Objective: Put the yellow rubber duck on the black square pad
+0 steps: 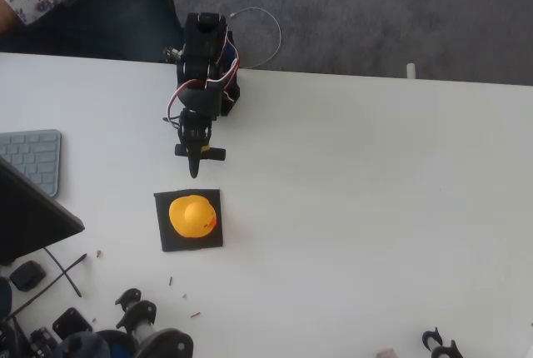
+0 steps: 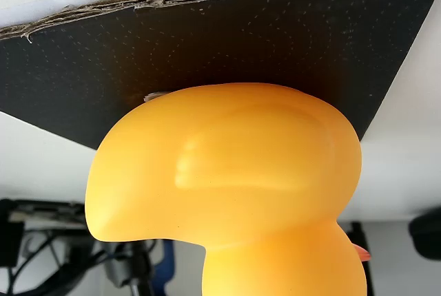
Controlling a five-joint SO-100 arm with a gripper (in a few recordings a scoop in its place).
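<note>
Overhead view: yellow rubber duck (image 1: 193, 217) sits on the black square pad (image 1: 164, 237), lower left of centre on the white table (image 1: 375, 191). Gripper (image 1: 194, 168) hangs just above the pad's top edge, clear of the duck, fingers together. Wrist view: duck (image 2: 227, 186) close up against the pad (image 2: 220, 48); grey keyboard (image 1: 35, 158) at the overhead frame's left edge.

The yellow rubber duck (image 2: 234, 193) has a smooth, softly glossy rubbery skin that catches pale highlights. The black square pad (image 2: 289, 41) is matt with a faint dotted texture, and its edge is rough and frayed like layered cardboard. The counter (image 1: 375, 208) is smooth, matt white. Behind it lies grey, fuzzy carpet (image 1: 375, 8). The tool (image 1: 194, 158) looks like dull black plastic. The keyboard (image 1: 33, 158) is matt grey plastic.
</note>
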